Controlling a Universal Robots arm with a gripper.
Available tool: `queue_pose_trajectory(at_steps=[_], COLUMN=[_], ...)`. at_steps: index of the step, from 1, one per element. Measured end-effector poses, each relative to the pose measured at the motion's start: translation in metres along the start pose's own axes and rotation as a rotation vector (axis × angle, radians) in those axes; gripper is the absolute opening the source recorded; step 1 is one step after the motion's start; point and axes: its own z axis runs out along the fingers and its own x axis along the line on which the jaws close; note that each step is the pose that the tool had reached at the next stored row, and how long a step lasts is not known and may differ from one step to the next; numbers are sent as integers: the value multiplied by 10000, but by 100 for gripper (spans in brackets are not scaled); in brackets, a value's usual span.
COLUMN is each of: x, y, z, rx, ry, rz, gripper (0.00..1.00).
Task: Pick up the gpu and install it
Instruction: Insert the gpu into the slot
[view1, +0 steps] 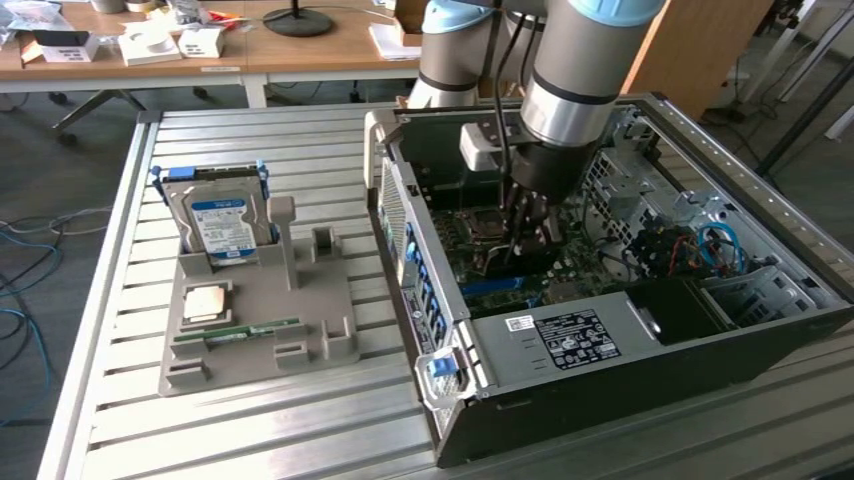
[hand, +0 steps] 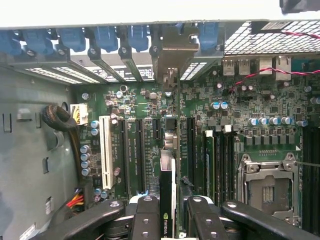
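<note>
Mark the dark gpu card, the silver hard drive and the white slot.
thin dark gpu card (hand: 166, 200): wrist view, black edge
silver blue-labelled hard drive (view1: 220, 226): exterior view, label
long white plastic slot (hand: 105, 150): wrist view, middle

Nvidia logo, apparently, on edge of the gpu (hand: 166, 197); power-supply label (view1: 569, 338), print unreadable

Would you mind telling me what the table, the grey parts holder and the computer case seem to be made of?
Table: probably bare aluminium, matte pale grey; long slotted slats suggest extrusions.
Parts holder: likely plastic, dull grey; thick moulded or printed shapes.
Computer case: seemingly sheet steel, black painted outside, bare and perforated inside.
</note>
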Motion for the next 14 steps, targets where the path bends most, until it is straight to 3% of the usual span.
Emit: queue_pose_trajectory(at_steps=[14], x=[1], y=[4], z=[27], rx=[-3], ry=[6], rz=[-1], gripper=[26])
